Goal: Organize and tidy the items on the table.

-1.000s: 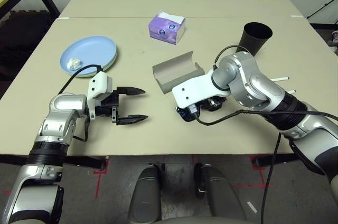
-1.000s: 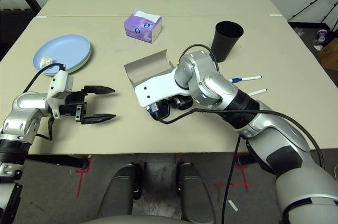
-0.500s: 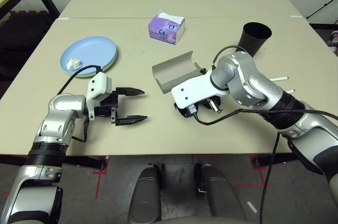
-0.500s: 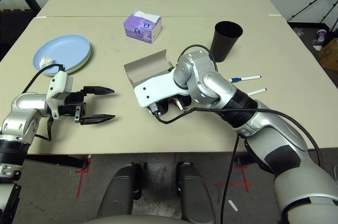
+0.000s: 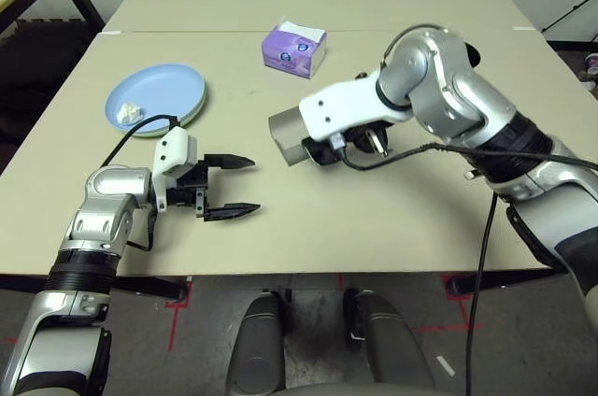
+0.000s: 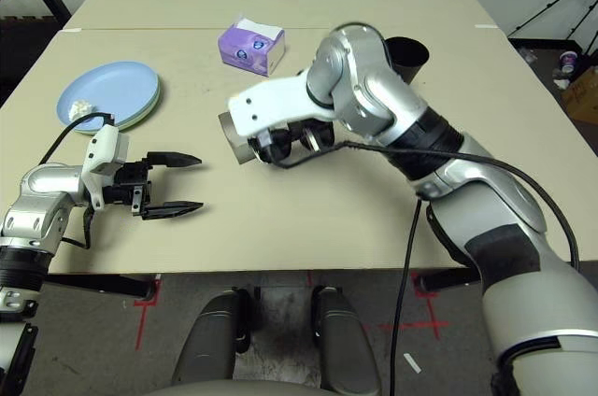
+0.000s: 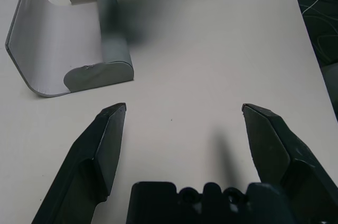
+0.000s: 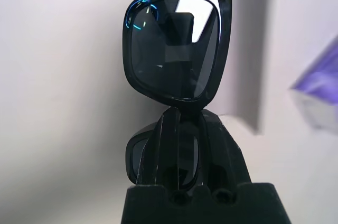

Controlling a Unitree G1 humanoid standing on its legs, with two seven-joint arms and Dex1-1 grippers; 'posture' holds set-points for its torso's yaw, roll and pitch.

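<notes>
With the right tool clamped on the black sunglasses above the open grey case mid-counter and the left tool gaping wide, casing them and the rest remained undone.

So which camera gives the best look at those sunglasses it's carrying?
The right wrist view: the black sunglasses sit close up, pinched at the bridge by the right gripper. The head views show them as small dark lenses under that hand.
</notes>
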